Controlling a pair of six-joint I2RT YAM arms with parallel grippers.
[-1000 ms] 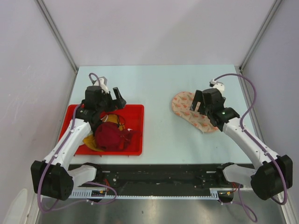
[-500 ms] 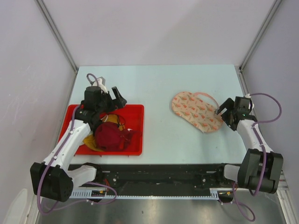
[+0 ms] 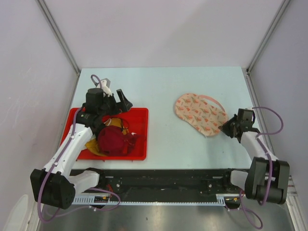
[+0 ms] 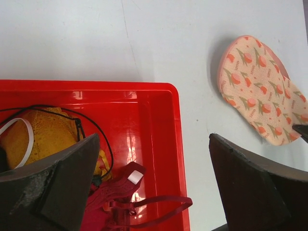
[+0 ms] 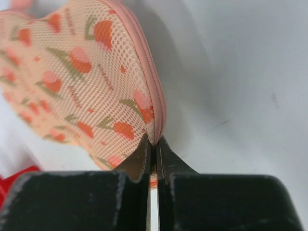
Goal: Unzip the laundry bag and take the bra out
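Jaws of the right gripper (image 3: 227, 128) (image 5: 153, 144) are closed tight on the laundry bag (image 3: 199, 114) (image 5: 82, 86), pinching the pink piped rim at its near-right edge. The bag lies flat on the pale surface (image 3: 159, 86), right of centre, its tulip-printed mesh side facing up. Nothing of its contents shows through, and the zip pull cannot be made out. The right arm reaches in low from the right side of the surface.

Well apart, on the left, a red tray (image 3: 139, 113) (image 4: 144, 89) holds a dark red garment (image 3: 113, 139) (image 4: 130, 202) and, beside it, a yellow-orange garment (image 3: 94, 144) (image 4: 43, 134) with thin black straps. The left gripper (image 3: 120, 99) (image 4: 154, 168) hangs above the tray's far part, jaws spread wide, gripping nothing.
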